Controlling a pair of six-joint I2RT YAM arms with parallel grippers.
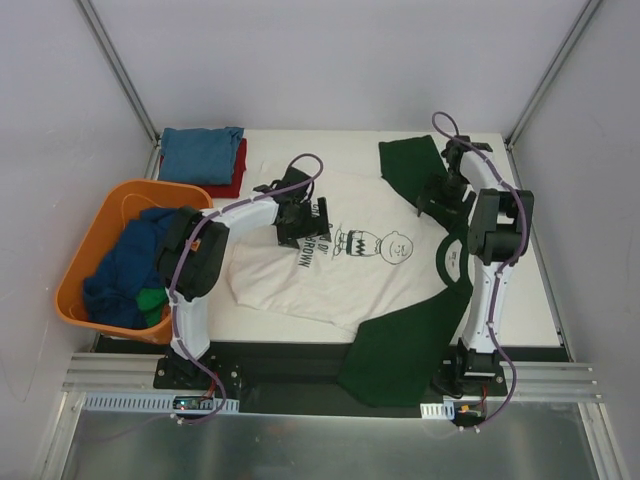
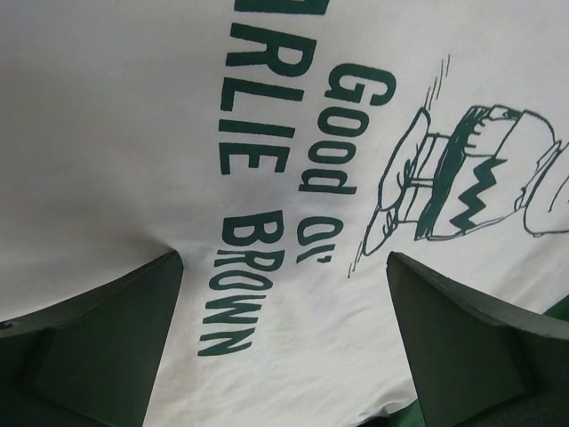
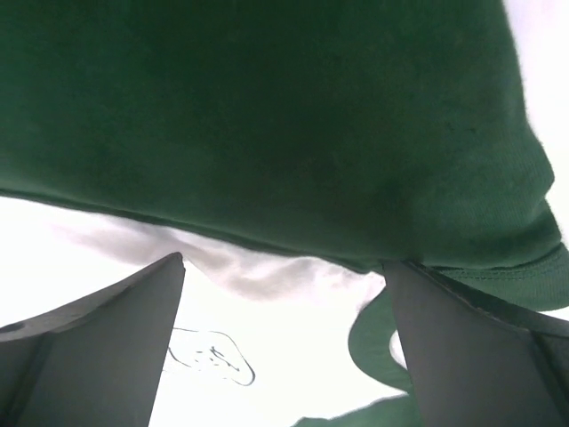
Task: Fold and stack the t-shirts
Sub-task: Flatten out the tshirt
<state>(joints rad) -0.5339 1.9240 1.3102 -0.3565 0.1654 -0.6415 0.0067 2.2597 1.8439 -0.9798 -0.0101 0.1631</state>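
the table [image 1: 320, 145] is mostly taken up by the cream shirt [image 1: 340, 285], spread face up across the middle with its hem toward nine o'clock and its collar toward three. one dark green sleeve [image 1: 410, 160] lies out at one o'clock. the other sleeve [image 1: 400, 345] slumps over the near edge at about five. the orange basket [image 1: 75, 270] sits off the nine o'clock side with a heap of blue shirts [image 1: 125, 270] still in it. at eleven o'clock a folded blue shirt [image 1: 203, 153] rests on a red one [image 1: 232, 182], so the stack is already begun.

the left fingers [image 2: 98, 347] stand wide apart just over the printed chest, holding nothing. the right fingers [image 3: 98, 338] are likewise spread and empty, low over the seam where the far sleeve meets the cream body.

to my eye this shirt will be light and utterly limp. it won't keep any shape when lifted, and it will sag, drag and bunch rather than slide cleanly. it isn't fragile and not really slippery, though a thin pinch could let one layer slip out. the flat middle offers little to nip, so i'd take it at edges: the shoulder seam or sleeve cuff at one o'clock, and a hem corner at nine or ten, both layers together. the overhanging sleeve's weight may tug the cloth toward six.
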